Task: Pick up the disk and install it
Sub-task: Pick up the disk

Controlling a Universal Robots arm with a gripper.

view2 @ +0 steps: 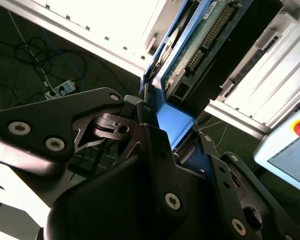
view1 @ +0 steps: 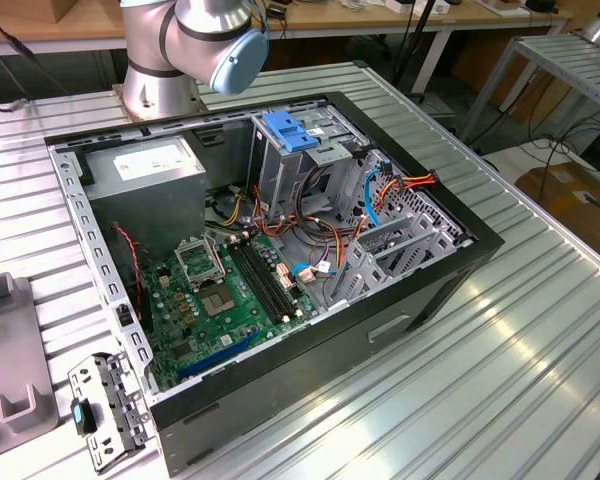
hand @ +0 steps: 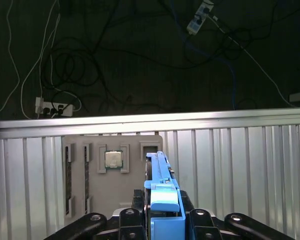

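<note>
My gripper (hand: 162,222) is shut on the disk (hand: 161,192), whose bright blue carrier stands on edge between the black fingers (hand: 127,217). In the second wrist view the disk (view2: 202,42) shows its green circuit board and dark body, and the blue carrier end sits clamped in the gripper (view2: 182,145). The disk hangs above the ribbed metal table (hand: 230,165), close to a grey fixture plate (hand: 90,175). In the exterior view the open computer case (view1: 450,275) lies on the table, with the arm's base (view1: 160,70) behind it.
A tall grey drive cage topped by a blue latch plate (view1: 290,130) stands inside the case beside the motherboard (view1: 230,290) and loose cables. The fixture plate holds a processor chip (hand: 113,159). A metal bracket (view1: 105,410) lies by the case's near corner. Beyond the table edge are floor cables (hand: 90,65).
</note>
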